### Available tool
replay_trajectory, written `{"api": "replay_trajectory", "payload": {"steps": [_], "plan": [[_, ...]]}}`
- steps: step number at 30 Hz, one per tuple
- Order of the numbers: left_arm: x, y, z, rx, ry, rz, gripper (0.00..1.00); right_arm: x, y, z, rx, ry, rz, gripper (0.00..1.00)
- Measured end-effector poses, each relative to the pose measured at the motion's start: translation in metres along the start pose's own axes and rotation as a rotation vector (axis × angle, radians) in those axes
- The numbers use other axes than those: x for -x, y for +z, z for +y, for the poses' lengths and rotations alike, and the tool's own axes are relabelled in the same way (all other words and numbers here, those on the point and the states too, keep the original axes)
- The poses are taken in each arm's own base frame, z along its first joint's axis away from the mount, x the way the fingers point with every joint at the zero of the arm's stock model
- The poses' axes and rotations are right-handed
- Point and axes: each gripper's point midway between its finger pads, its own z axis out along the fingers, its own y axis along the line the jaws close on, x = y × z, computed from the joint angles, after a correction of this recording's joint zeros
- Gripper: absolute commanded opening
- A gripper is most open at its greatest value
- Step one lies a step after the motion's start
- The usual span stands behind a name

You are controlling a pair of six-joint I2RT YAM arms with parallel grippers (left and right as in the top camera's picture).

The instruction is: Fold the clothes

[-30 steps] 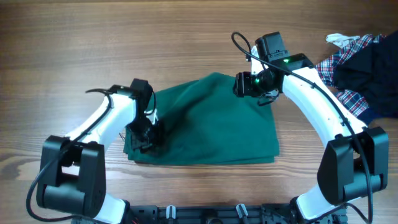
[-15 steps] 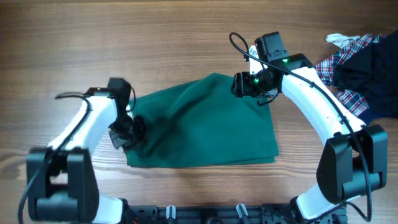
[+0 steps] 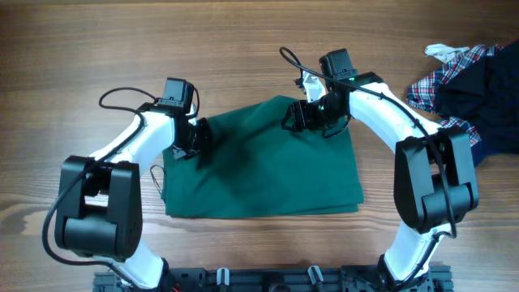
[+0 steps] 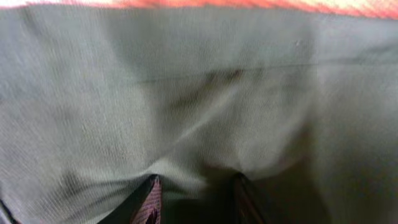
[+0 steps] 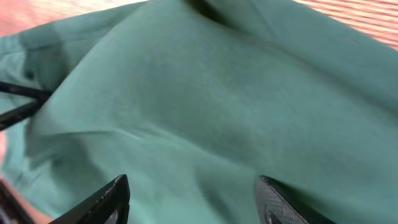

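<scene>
1. On the table (image 3: 81,49), left of centre, the left gripper (image 3: 198,136) sits on the clothes (image 3: 259,174), its fingers partly apart; I cannot tell whether it grips.
2. The clothes lie mid-table, long axis left-right, with 1 corner pointing away.
3. The right gripper (image 3: 293,118) is partly open at the clothes' far edge.

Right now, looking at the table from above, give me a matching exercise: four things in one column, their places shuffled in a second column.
Things:
1. green garment
2. plaid shirt
3. left arm
4. right arm

Places:
A. far right of the table
B. reaching the garment's far edge
C. middle of the table
D. reaching the garment's far left corner

Pairs: 1-C, 2-A, 3-D, 4-B
</scene>
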Motion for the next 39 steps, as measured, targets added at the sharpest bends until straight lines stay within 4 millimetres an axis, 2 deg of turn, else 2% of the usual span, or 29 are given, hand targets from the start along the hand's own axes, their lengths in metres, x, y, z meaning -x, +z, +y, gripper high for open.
{"api": "replay_trajectory", "payload": {"steps": [4,6,9,12,18,21,23,25,26,27,29,31,33,36,39], "plan": [[0.012,-0.001,0.008,0.009,-0.026,-0.028,0.38,-0.009,-0.001,-0.033,-0.186,0.048,0.032,0.69],[0.03,-0.007,0.028,0.02,-0.08,-0.068,0.38,-0.013,0.002,-0.046,-0.249,0.072,0.043,0.69],[0.049,-0.015,0.055,0.002,-0.15,-0.105,0.38,-0.013,0.003,-0.048,-0.286,0.104,0.039,0.69],[0.058,-0.018,0.066,0.007,-0.151,-0.131,0.41,-0.014,-0.004,-0.066,-0.386,0.169,0.028,0.69],[0.063,-0.03,0.076,0.085,-0.117,-0.151,0.47,-0.018,-0.01,-0.081,-0.471,0.206,0.03,0.69],[0.075,-0.064,0.065,0.087,-0.08,-0.219,0.52,-0.023,-0.022,-0.082,-0.508,0.219,0.039,0.68],[0.081,-0.102,0.053,0.063,-0.063,-0.293,0.55,-0.021,-0.051,-0.067,-0.506,0.21,-0.006,0.67],[0.073,-0.128,0.05,0.058,-0.059,-0.319,0.61,-0.012,-0.075,-0.04,-0.445,0.142,-0.066,0.71],[0.058,-0.139,0.053,0.075,-0.073,-0.301,0.68,-0.01,-0.083,-0.019,-0.385,0.082,-0.085,0.78],[0.049,-0.145,0.057,0.093,-0.09,-0.285,0.71,-0.01,-0.092,0.01,-0.318,0.014,-0.101,0.89],[0.02,-0.142,0.072,0.157,-0.14,-0.174,0.75,-0.023,-0.094,0.029,-0.298,-0.019,-0.069,1.0],[0.003,-0.139,0.081,0.201,-0.171,-0.106,0.8,-0.028,-0.094,0.021,-0.362,0.021,-0.055,1.0],[0.0,-0.137,0.084,0.215,-0.179,-0.091,0.82,-0.03,-0.097,0.002,-0.426,0.068,-0.057,1.0],[-0.004,-0.124,0.094,0.23,-0.196,-0.072,0.82,-0.028,-0.102,-0.027,-0.476,0.143,-0.059,1.0],[-0.016,-0.104,0.109,0.248,-0.225,-0.036,0.83,-0.028,-0.105,-0.034,-0.483,0.163,-0.062,1.0]]}}
